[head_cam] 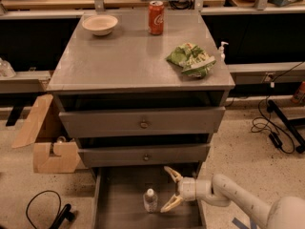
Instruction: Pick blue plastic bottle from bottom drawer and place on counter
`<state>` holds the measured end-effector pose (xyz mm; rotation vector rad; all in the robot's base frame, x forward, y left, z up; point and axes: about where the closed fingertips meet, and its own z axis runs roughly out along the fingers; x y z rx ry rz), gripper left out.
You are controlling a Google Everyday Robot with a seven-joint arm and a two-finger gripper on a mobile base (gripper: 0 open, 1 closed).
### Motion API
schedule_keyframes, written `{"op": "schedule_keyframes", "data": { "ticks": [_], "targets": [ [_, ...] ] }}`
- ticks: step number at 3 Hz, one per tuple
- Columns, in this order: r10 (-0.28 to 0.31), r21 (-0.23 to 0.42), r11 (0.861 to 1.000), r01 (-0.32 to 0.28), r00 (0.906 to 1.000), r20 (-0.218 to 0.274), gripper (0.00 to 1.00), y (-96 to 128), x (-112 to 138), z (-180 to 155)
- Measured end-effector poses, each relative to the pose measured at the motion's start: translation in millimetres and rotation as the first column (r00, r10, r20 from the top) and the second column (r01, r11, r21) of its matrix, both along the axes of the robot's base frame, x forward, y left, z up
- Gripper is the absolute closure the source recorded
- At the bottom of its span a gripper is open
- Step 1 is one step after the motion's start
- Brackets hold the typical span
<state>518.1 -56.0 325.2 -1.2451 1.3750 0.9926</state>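
Observation:
The blue plastic bottle [150, 200], clear with a white cap, stands upright on the floor of the open bottom drawer [121, 194]. My gripper [168, 189] is open over the drawer, just right of the bottle, its pale fingers [171, 173] spread above and below and pointing left towards it. It holds nothing. The white arm reaches in from the lower right. The counter [124, 56] is the grey cabinet top above.
On the counter stand a white bowl [99, 24], a red soda can [156, 11] and a green chip bag [191, 59]. A small pump bottle [221, 51] stands at its right edge. A cardboard box [47, 142] lies left of the cabinet, cables on the floor.

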Motion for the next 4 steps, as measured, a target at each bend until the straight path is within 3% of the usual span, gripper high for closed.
{"op": "schedule_keyframes", "data": {
  "ticks": [2, 3, 4],
  "targets": [
    [0.046, 0.005, 0.999, -0.046, 0.9983, 0.037, 0.0, 19, 1, -57],
    [0.093, 0.005, 0.996, -0.093, 0.9956, 0.016, 0.01, 40, -2, -85],
    [0.121, 0.02, 0.992, -0.121, 0.9926, -0.012, 0.24, 57, -7, -104]
  ]
}}
